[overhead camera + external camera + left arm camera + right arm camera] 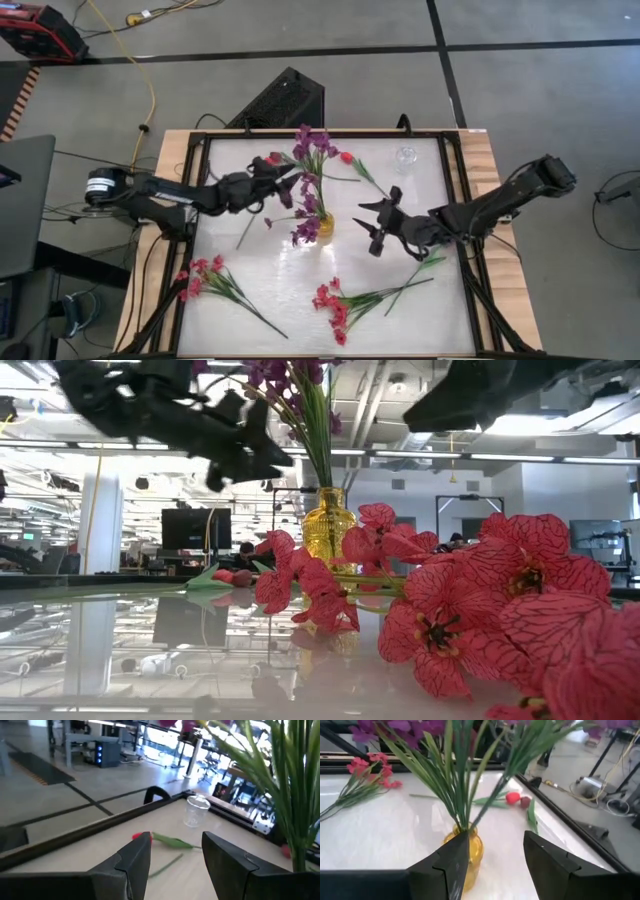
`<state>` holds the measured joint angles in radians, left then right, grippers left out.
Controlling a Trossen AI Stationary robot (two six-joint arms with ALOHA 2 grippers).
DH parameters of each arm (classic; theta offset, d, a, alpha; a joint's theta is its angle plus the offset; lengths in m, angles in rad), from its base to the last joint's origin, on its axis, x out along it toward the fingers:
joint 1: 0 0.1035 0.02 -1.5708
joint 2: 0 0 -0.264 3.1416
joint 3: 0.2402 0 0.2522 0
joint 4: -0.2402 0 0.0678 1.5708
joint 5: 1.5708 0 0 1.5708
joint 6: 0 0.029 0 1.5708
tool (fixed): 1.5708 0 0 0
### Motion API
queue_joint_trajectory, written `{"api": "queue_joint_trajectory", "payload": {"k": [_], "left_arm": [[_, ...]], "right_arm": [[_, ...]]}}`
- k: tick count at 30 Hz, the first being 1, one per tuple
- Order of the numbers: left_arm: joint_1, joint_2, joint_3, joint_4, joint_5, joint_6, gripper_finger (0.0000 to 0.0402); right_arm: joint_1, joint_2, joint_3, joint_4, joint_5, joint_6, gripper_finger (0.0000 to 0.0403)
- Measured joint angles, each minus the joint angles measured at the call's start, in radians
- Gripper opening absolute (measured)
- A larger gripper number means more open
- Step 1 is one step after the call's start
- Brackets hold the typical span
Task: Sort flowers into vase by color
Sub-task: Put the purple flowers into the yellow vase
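Observation:
A yellow glass vase [325,229] [328,526] [466,851] stands mid-table with purple flowers [314,143] [415,730] standing in it on green stems. My left gripper [288,176] [175,856] is open, raised just left of those stems. My right gripper [376,222] [495,852] is open too and faces the vase from its right. Two red-pink sprigs [205,276] [338,302] [480,600] lie flat near the near edge. A red tulip [346,158] [143,836] [513,797] lies toward the far edge, and a second red bud [273,158] lies left of it.
A small clear glass vase [405,157] [196,811] stands by the far right corner. A loose green stem [246,231] lies left of the yellow vase. A dark raised frame [452,160] rims the tabletop. A black box [283,100] sits on the floor beyond the far edge.

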<state>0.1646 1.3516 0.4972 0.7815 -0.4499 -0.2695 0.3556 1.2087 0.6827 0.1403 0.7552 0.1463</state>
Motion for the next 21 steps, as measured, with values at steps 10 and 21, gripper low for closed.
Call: {"api": "queue_joint_trajectory", "payload": {"k": [10, 21], "left_arm": [[0.091, 0.111, 0.169, -0.061, 0.226, 0.217, 0.0167], [0.075, 0.067, 0.175, 0.011, 0.397, 0.350, 0.0167]], "right_arm": [[0.015, -0.005, 0.000, -0.040, -0.001, 0.004, 0.0214], [0.015, -0.001, 0.000, -0.029, 0.000, -0.093, 0.0214]]}}
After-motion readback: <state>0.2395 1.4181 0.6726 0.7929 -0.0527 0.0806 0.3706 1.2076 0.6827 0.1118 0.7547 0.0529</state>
